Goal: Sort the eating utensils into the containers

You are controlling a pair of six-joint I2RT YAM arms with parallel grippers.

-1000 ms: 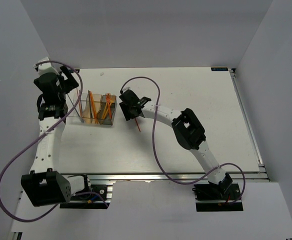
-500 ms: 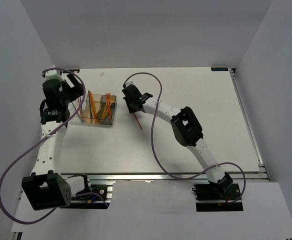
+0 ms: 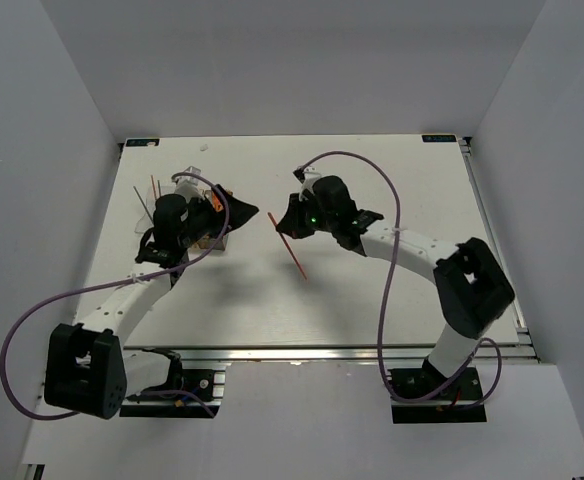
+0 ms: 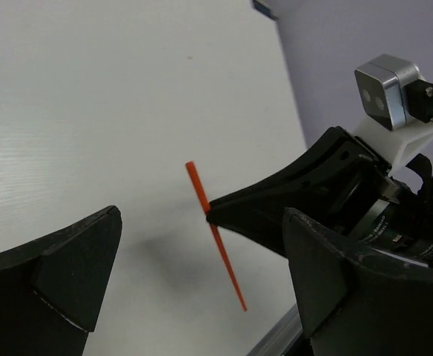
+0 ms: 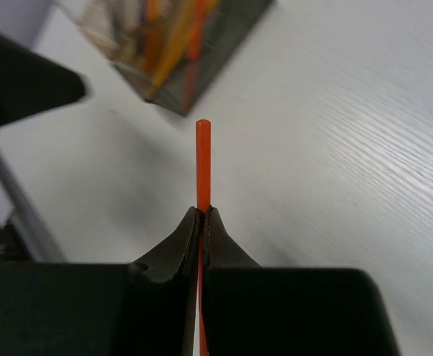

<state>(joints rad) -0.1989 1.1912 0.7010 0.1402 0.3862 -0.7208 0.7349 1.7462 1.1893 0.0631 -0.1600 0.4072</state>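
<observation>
Right tool (image 5: 202, 211): it has shut on the orange stick (image 5: 202, 163) and turned to face left, with my right elbow swung out toward the right edge of the tabletop (image 3: 372, 170).
Grip: I am clenched on the stick partway along its length. One end pokes out ahead of my fingertips and the rest runs back under the tool.
Stick: it is tilted and, judging by its shadow in the left wrist view, off the tabletop rather than lying on it as before.
Left tool (image 4: 202, 216): it has left the far-left side of the containers (image 5: 194, 85) and swung across them. It is spread wide, holds nothing, and faces my right tool from near.
Containers: these sit just beyond the stick's tip in my right wrist view, with orange utensils (image 5: 176, 37) already standing inside. From above, my left arm hides most of them.
Meaning: the pickup looks done, and this stick still has to reach a bin.
Next, as I judge it: I either pass it to the open left tool or carry it over the right compartment.
Risk: the piece is thin and may pivot in my pinch.
</observation>
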